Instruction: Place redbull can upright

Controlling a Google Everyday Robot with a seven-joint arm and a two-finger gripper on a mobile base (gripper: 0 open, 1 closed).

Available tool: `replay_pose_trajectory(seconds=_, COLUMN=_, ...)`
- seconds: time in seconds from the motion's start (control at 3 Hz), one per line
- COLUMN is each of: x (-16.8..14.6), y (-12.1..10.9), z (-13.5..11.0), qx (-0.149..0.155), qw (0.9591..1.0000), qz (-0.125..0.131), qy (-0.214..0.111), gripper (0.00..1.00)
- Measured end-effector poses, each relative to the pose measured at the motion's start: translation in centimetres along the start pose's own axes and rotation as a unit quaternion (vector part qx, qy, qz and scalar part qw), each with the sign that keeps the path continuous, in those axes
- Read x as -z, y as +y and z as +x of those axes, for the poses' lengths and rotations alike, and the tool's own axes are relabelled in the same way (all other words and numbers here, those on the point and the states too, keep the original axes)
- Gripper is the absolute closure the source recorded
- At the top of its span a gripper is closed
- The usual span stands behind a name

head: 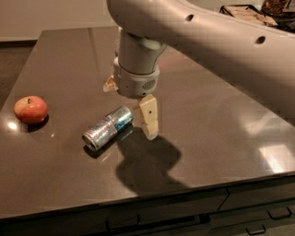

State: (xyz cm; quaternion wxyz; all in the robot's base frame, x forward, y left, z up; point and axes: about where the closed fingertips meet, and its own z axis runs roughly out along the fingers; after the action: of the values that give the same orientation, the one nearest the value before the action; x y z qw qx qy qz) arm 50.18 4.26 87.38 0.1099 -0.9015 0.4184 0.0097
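Observation:
The redbull can (108,128) lies on its side on the dark table (212,120), left of centre, with its silver top facing front-left. My gripper (129,111) hangs from the large white arm just above and to the right of the can's far end. It is open and holds nothing. One beige finger (149,116) points down right beside the can's blue end. The other finger (109,84) shows behind the wrist, farther back.
A red apple (31,109) sits near the table's left edge. The arm covers the back middle of the table, and no water bottle shows. Drawer fronts (258,216) run below the table's front edge. A dark basket (246,11) stands at the back right.

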Motion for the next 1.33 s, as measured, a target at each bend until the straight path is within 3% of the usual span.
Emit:
replay_pose_trajectory(seconds=0.67, x=-3.1, y=0.2, z=-5.8, qx=0.031, qw=0.9988, qz=-0.027, qy=-0.025, gripper=0.0)
replay_pose_trajectory(seconds=1.0, x=-3.9, y=0.4, z=-6.9, qx=0.034, qw=0.9986, qz=-0.029, qy=-0.027, gripper=0.0)
replay_pose_trajectory(seconds=1.33, x=-4.5, y=0.3, z=-7.7, qx=0.037, qw=0.9983, qz=-0.037, qy=-0.026, gripper=0.13)
